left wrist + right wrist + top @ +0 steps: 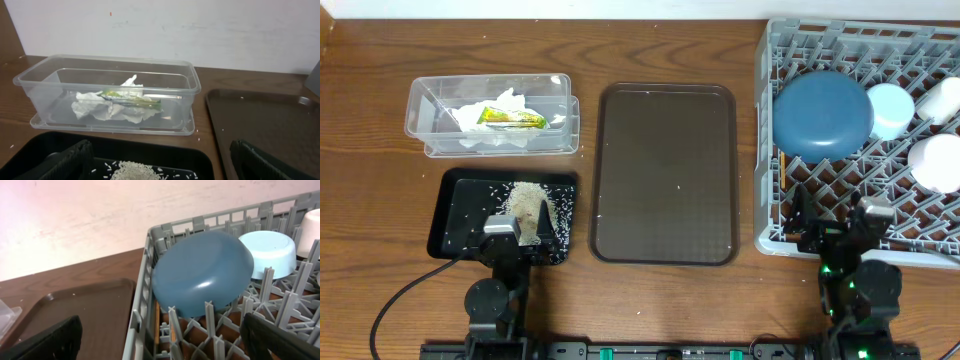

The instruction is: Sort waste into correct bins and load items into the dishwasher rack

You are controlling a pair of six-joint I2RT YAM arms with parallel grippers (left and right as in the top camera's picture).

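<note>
Both sorting and loading appeared essentially complete.

- **Waste:** The crumpled white paper tissue (95,107) and the green-and-yellow snack wrapper (132,100) lay inside the clear plastic rectangular tub (107,62). The loose white rice grains (525,200) were heaped in the shallow black rectangular tray (455,235).
- **Items:** The large dark-blue round bowl (200,272), the small light-blue bowl (272,252) and a white cup (935,160) stood in the grey plastic lattice rack (765,130).
- **Grippers:** The left gripper (520,232) hung over the black tray and the right gripper (835,225) at the rack's near edge. Both had jaws wide and held nothing.
- **Next move:** A few stray grains lay on the dark brown serving tray (665,130) on the desk. In my judgement, clearing them would call for a delicate pinch.
</note>
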